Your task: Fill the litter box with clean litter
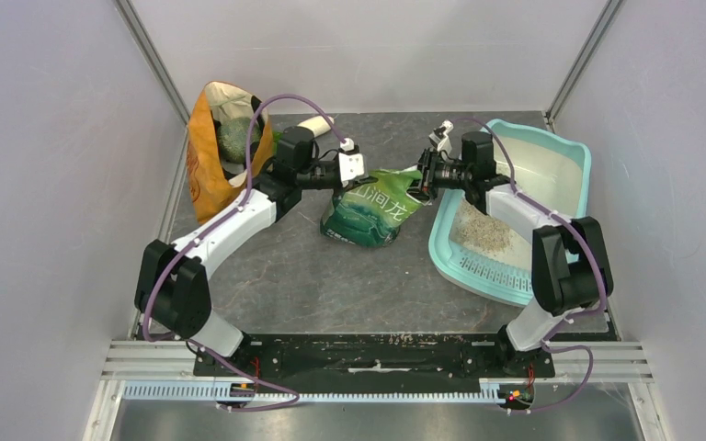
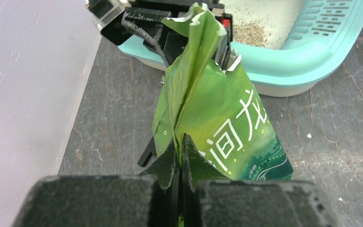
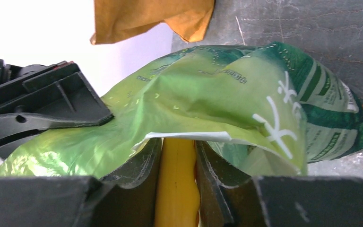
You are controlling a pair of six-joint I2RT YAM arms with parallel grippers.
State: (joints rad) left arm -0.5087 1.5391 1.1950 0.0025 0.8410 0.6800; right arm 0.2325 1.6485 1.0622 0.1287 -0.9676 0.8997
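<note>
The pale-turquoise litter box point(image 1: 572, 140) lies at the right, with a patch of grey-beige litter point(image 1: 485, 237) near its slotted end; both show in the left wrist view, the box point(image 2: 307, 71) and the litter point(image 2: 253, 30). A green printed bag point(image 1: 372, 211) stands left of it. My left gripper point(image 1: 354, 171) is shut on the bag's top edge point(image 2: 189, 90). My right gripper point(image 1: 426, 175) is shut on a yellow-orange scoop handle point(image 3: 177, 179) that reaches into the bag's mouth point(image 3: 217, 94). The scoop's bowl is hidden inside the bag.
An orange-tan cloth bag point(image 1: 210, 161) stands open at the back left against the wall, with a green item inside and a pale roll behind it. White walls enclose the dark table point(image 1: 331, 285) on three sides.
</note>
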